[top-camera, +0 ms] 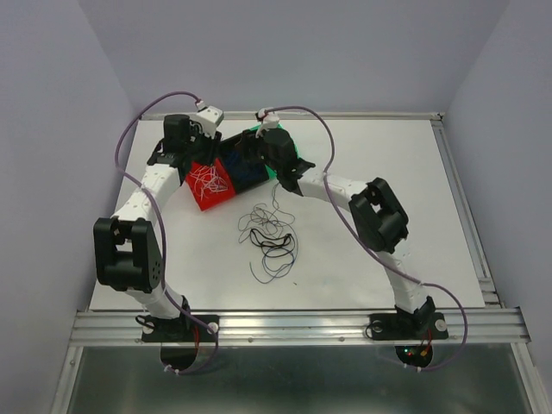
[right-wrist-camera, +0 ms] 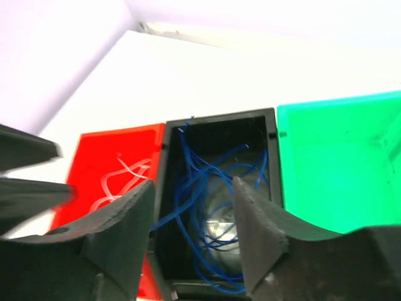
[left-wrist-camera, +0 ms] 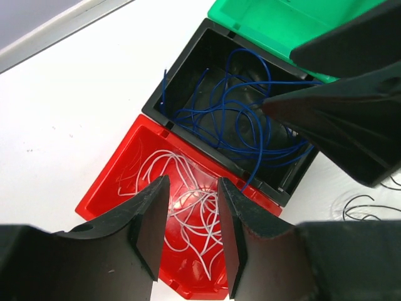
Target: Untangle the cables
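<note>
White cables (left-wrist-camera: 156, 164) lie tangled in a red bin (left-wrist-camera: 103, 194). Dark blue cables (left-wrist-camera: 232, 116) lie in the black bin (left-wrist-camera: 188, 66) beside it. A green bin (left-wrist-camera: 276, 22) stands behind that. Black cables (top-camera: 269, 240) lie loose on the table in front of the bins. My left gripper (left-wrist-camera: 192, 187) is open and empty, just above the white cables in the red bin (top-camera: 210, 185). My right gripper (right-wrist-camera: 193, 183) is open and empty above the blue cables (right-wrist-camera: 207, 188) in the black bin (right-wrist-camera: 219, 122). Its fingers (left-wrist-camera: 338, 106) show in the left wrist view.
The three bins stand side by side at the back middle of the white table (top-camera: 388, 172); the green bin (right-wrist-camera: 338, 157) holds nothing I can see. A raised metal rail (top-camera: 466, 207) runs along the table's right and back edges. Both arms reach over the bins.
</note>
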Motion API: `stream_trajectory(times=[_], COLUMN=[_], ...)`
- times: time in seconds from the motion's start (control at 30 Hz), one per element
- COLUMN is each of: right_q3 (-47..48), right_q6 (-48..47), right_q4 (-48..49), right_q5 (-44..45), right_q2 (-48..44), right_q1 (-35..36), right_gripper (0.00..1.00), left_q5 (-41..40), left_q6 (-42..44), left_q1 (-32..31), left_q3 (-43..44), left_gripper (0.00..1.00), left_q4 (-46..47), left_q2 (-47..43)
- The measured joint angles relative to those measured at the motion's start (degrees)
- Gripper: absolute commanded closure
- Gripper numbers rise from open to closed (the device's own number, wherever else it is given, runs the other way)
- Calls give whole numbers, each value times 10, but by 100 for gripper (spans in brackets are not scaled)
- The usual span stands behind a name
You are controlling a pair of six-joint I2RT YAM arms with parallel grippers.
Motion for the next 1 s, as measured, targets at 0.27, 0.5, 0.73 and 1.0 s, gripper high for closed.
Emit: stream_trajectory(times=[0.27,0.5,0.73,1.0], right_q3=[-117,-352,-506,-576], right_q6=[-14,-26,-33,-28], right_q4=[19,-24,-70,-101], right_q5=[-4,-45,-78,-91], right_q2=[-121,-312,-411,-412], right_q1=[5,5,19,53], right_gripper=[29,18,15,33], left_q5=[39,105,139,143], left_q6=[31,87,120,152], left_q1=[-1,-5,-55,-133], left_q3=[-31,-110,-161,-203], left_gripper=[41,38,35,35], left_q4=[-1,-4,2,11], left_q2=[-3,-73,-155,-163])
